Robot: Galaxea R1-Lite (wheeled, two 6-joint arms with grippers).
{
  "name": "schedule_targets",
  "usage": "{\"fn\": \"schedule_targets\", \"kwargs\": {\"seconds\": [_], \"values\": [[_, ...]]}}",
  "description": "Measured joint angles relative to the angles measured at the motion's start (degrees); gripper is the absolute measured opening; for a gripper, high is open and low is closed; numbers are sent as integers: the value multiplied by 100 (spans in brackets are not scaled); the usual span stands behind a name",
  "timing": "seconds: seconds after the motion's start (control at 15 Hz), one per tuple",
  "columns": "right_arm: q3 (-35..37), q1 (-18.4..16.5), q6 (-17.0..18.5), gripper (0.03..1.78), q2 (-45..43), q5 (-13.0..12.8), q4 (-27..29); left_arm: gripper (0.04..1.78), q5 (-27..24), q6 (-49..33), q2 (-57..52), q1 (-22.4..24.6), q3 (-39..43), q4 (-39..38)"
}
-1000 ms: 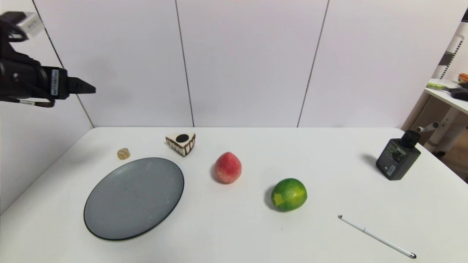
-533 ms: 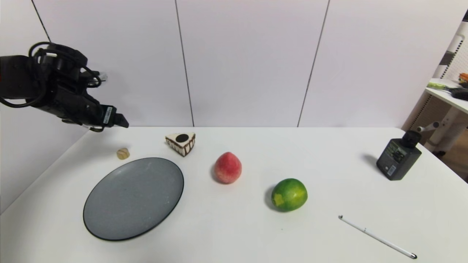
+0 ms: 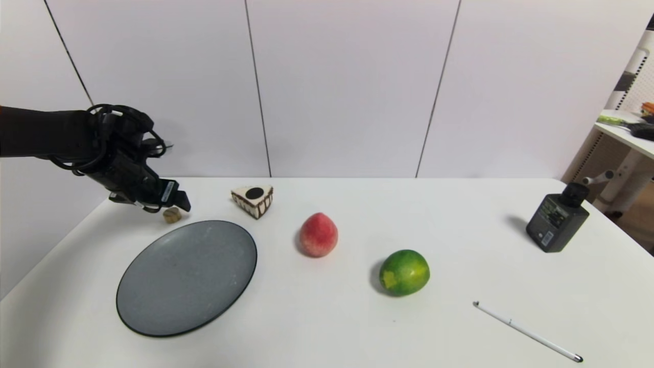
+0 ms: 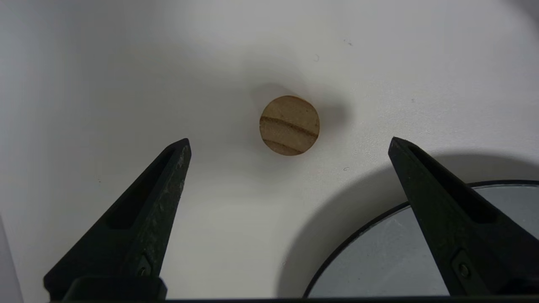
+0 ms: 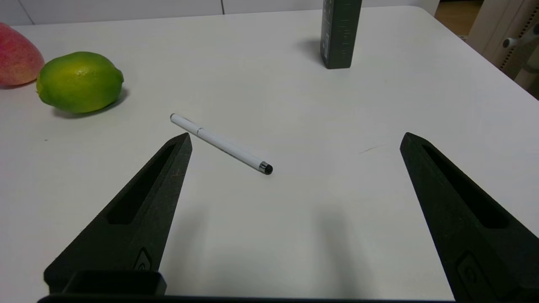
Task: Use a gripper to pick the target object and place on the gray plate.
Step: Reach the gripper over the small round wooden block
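Observation:
The target object (image 3: pixel 172 215) is a small tan nugget with brown streaks, lying on the white table just beyond the far left rim of the gray plate (image 3: pixel 187 277). My left gripper (image 3: pixel 179 202) hangs just above it, open and empty. In the left wrist view the nugget (image 4: pixel 289 125) lies ahead of the gap between the spread fingers of the gripper (image 4: pixel 289 143), with the plate's rim (image 4: pixel 362 235) beside it. My right gripper (image 5: pixel 294 141) is open and empty above the table's near right part, out of the head view.
A triangular cake slice (image 3: pixel 253 200) sits right of the nugget. A red peach (image 3: pixel 318 235) and a green citrus fruit (image 3: pixel 403 272) lie mid-table. A white pen (image 3: pixel 526 331) lies at the front right, a dark box (image 3: pixel 556 220) at the far right.
My left arm has swung down and to the right from high at the left, and its gripper now hangs just over the nugget. Nothing on the table has moved.

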Motion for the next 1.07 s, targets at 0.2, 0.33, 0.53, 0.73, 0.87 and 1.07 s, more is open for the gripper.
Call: {"fn": "schedule_targets", "kwargs": {"seconds": [0.2, 0.33, 0.53, 0.73, 0.87, 1.07], "values": [[0, 0, 1, 171, 0, 0, 0, 169, -6, -24, 171, 6, -4, -9], [0, 0, 0, 171, 0, 0, -2, 169, -2, -44, 290, 30, -44, -37], [0, 0, 0, 171, 2, 0, -2, 169, -15, -40, 378, 45, -46, -24], [0, 0, 0, 171, 0, 0, -2, 169, -17, -55, 461, 50, -61, -41], [0, 0, 0, 171, 0, 0, 0, 161, -22, -90, 489, 44, -133, -22], [0, 0, 0, 171, 0, 0, 0, 113, -45, -110, 544, 44, -289, -22]]}}
